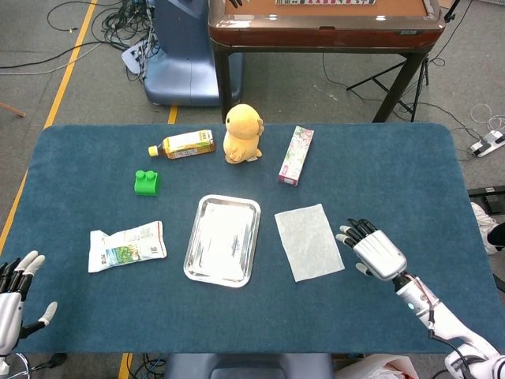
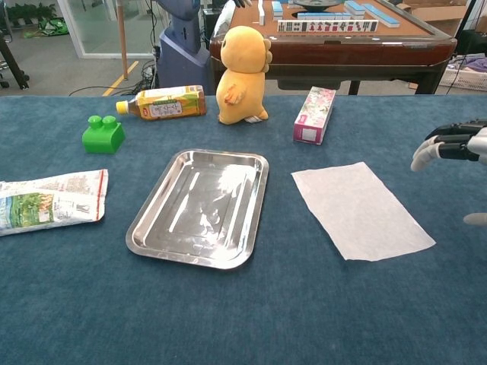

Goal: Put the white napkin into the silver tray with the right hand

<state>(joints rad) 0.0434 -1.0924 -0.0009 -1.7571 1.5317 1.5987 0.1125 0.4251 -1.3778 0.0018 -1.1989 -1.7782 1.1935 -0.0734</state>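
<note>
The white napkin lies flat on the blue table cloth, just right of the silver tray, which holds nothing. My right hand hovers a short way right of the napkin, fingers spread and holding nothing, not touching it. My left hand sits at the table's near left corner, fingers apart and empty; the chest view does not show it.
A snack bag lies left of the tray. Behind it are a green block, a tea bottle, a yellow plush chick and a pink box. A mahjong table stands beyond the far edge.
</note>
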